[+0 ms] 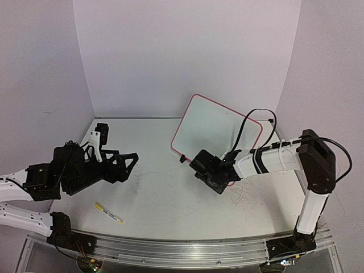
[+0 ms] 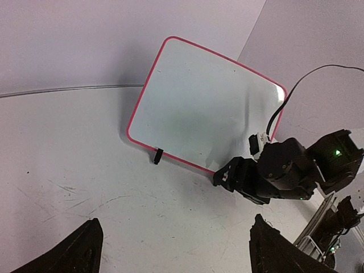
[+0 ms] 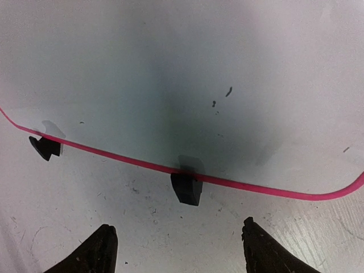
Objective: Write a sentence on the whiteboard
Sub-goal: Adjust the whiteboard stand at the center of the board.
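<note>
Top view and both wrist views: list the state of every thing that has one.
whiteboard: standing tilted on its clip feet, no writing visible.
marker: lying flat, unheld.
left pincer: open, empty.
right pincer: open, empty, facing the whiteboard's lower rim.

Whiteboard (image 1: 213, 128) back right on table (image 1: 165, 199); marker (image 1: 108, 213) front left.

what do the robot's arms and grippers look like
Both arms are white links with boxy black joints. The right arm has a white forearm, a black elbow block and a thin black cable looping above it. The left arm is mostly black toward its wrist. The left gripper and right gripper are black, each with two pointed fingers.
</note>
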